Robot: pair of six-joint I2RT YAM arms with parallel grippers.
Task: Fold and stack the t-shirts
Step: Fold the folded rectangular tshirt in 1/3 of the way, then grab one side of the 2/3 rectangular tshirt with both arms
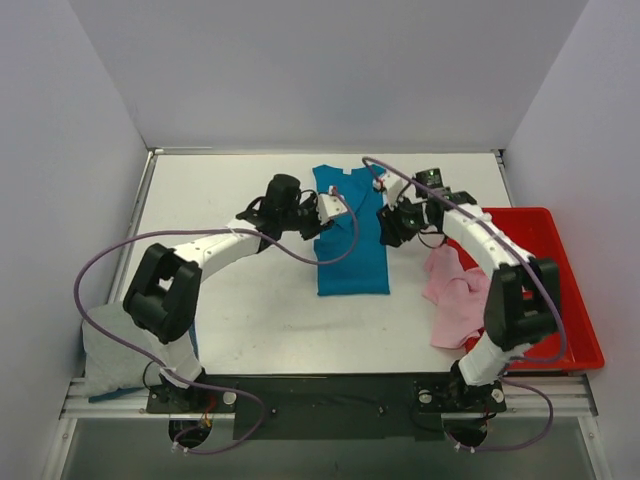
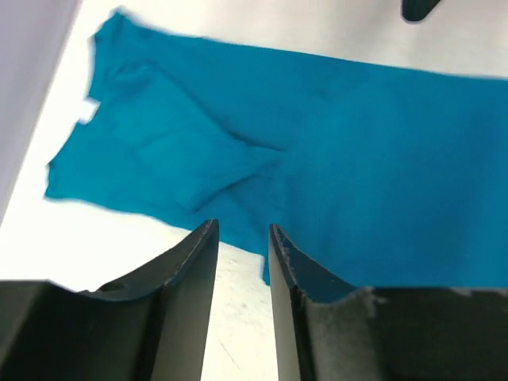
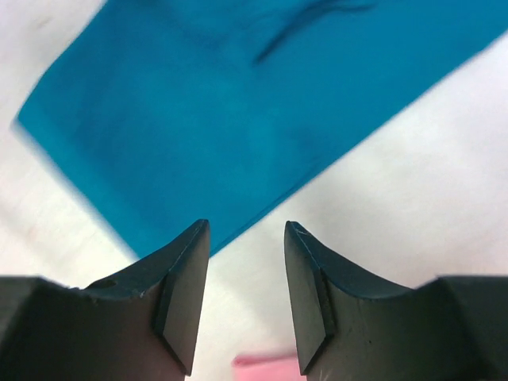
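A teal-blue cloth t-shirt (image 1: 352,255) lies flat on the white tabletop (image 1: 250,310), folded into a long narrow strip that runs from near the far edge toward the middle. The left pincer (image 1: 335,208) hangs at the strip's left side near its far end. Its jaws stand a little apart with nothing between them; in the left wrist view the tips sit at the cloth's edge, perhaps just off it. The right pincer (image 1: 385,222) is just beside the strip's right edge, jaws apart and empty, with bare tabletop showing between them.

A pale pink cloth t-shirt (image 1: 455,300) lies crumpled by the right edge, partly draped over the rim of a red plastic tray (image 1: 570,310). A light grey cloth t-shirt (image 1: 110,350) sits bunched at the near left corner.
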